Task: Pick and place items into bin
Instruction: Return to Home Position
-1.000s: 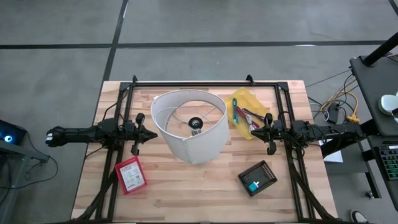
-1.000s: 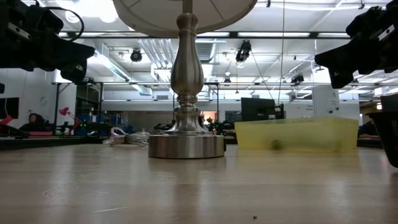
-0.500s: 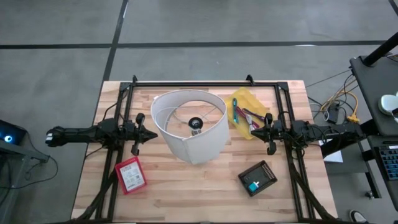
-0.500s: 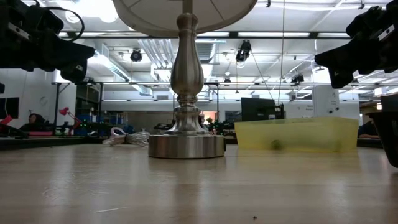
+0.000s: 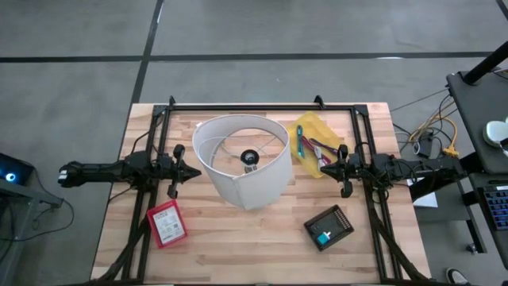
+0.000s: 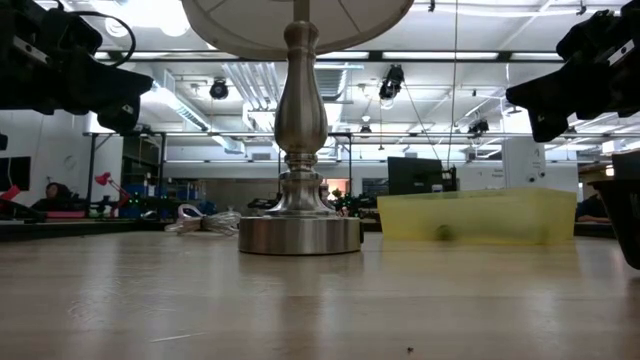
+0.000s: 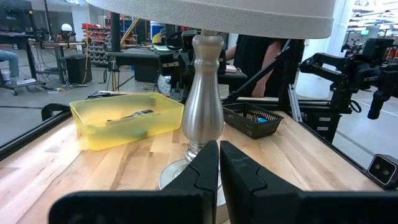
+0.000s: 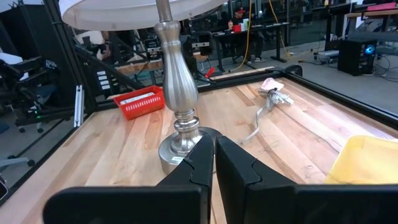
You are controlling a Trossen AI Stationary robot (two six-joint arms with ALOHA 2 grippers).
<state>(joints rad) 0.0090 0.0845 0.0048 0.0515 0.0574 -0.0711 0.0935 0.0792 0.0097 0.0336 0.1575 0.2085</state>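
The pale wooden bench (image 5: 238, 246) carries a black metal frame (image 5: 262, 106) along its far edge and both sides. Near its middle stands a lamp with a large white drum shade (image 5: 242, 171) on a silvery turned-metal stem and round base (image 6: 299, 235); from above, the shade is open and the bench shows through it. The lamp stands squarely between the two arms, which reach in level from the left and right sides and face each other across it. The shallow translucent yellow plastic bin (image 5: 313, 125) lies at the far right, just beside the shade's right rim, between the shade and the right arm. In it lie the items, a small tangle of red, green and pale cables (image 5: 311, 149). A black mesh basket (image 5: 328, 227) holding something blue and white sits at the near right. A red mesh basket (image 5: 167, 224) sits at the near left. A pale loose cable (image 8: 268, 99) lies on the bench beyond the lamp base. The left pincer (image 5: 184, 169) hangs above the bench just left of the shade, its fingers pressed together on nothing. The right pincer (image 5: 332, 168) hangs by the bin's near right edge, raised clear of it, its fingers likewise pressed together and empty.
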